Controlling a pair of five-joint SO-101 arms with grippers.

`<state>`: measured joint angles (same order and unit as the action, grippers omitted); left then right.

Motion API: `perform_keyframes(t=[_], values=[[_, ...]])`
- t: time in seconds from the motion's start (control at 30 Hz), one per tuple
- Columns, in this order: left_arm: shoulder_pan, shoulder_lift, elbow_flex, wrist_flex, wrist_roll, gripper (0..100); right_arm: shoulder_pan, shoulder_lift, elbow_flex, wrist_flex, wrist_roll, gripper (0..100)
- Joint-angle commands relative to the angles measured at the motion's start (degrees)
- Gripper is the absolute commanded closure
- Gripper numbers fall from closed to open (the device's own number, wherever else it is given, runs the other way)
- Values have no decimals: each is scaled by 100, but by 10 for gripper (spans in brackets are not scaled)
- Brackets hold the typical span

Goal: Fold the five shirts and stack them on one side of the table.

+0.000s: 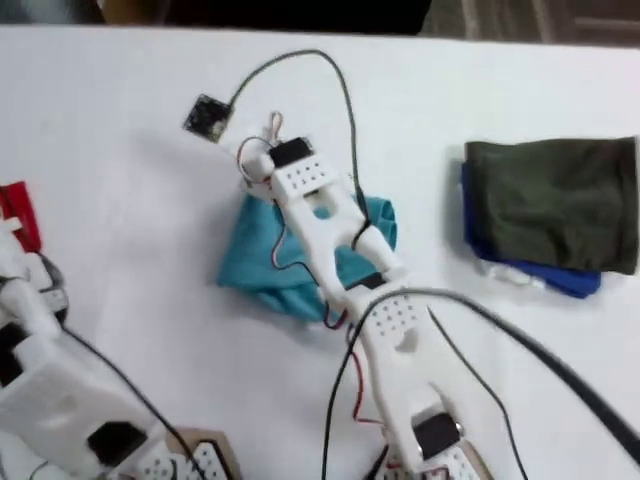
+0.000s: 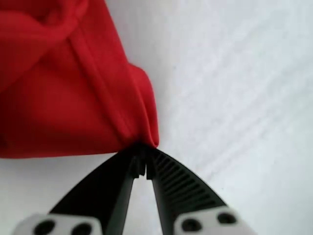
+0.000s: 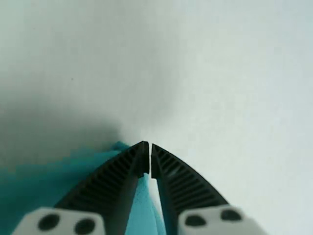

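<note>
1. Nearest, at the left edge of the white surface (image 1: 120, 320), the left gripper (image 2: 142, 159) has its fingers (image 2: 171, 181) closed on a folded corner of the red shirt (image 2: 63, 83). The cloth bunches right at the tips, and the rest of the shirt lies on the surface beyond them.
2. The right arm stretches from the near edge toward the middle of the surface. The right gripper (image 3: 149, 154) has its fingers pressed together to a thin slit. They are just over the far edge of the teal shirt (image 1: 260, 260), and teal cloth shows under and between them.
3. The teal shirt lies crumpled in the middle of the surface, partly under that arm.
4. Off to the right, well apart from the teal shirt, a folded dark green shirt (image 1: 550, 200) rests on a blue shirt (image 1: 560, 278), which sticks out along the near and left edges.
5. Farthest, a small black board (image 1: 207, 117) lies beyond the teal shirt, with a dark cable (image 1: 300, 55) looping from it.
</note>
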<state>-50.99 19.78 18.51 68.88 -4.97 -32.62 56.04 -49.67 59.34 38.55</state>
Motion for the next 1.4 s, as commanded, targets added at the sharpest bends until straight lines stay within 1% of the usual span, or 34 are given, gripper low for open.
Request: perform_keyframes(t=[0.0,0.13,0.3,0.4,0.53,0.7,0.77,0.93,1.1,1.27,1.37], values=[[-62,79,101,-149,26,973,-92,-22,-712,303,-35,978],[-62,79,101,-149,26,973,-92,-207,-1415,1218,-26,978],[-62,79,92,-149,26,973,22,-585,-2338,2888,-18,978],[-62,79,92,-149,26,973,48,-673,-2558,3864,-9,978],[-62,79,92,-149,26,973,171,-716,-1873,3908,-44,978],[-62,79,92,-149,26,973,154,-760,-686,3908,-62,977],[-62,79,92,-149,26,973,189,-822,-387,3873,-185,977],[-62,79,92,-149,26,973,207,-901,35,3873,-255,977],[-62,79,84,-149,26,973,207,-980,-26,3873,-255,977],[-62,79,84,-149,26,973,207,-1464,-26,3873,-255,977],[-62,79,84,-149,26,973,259,-1736,281,3873,-255,977]])
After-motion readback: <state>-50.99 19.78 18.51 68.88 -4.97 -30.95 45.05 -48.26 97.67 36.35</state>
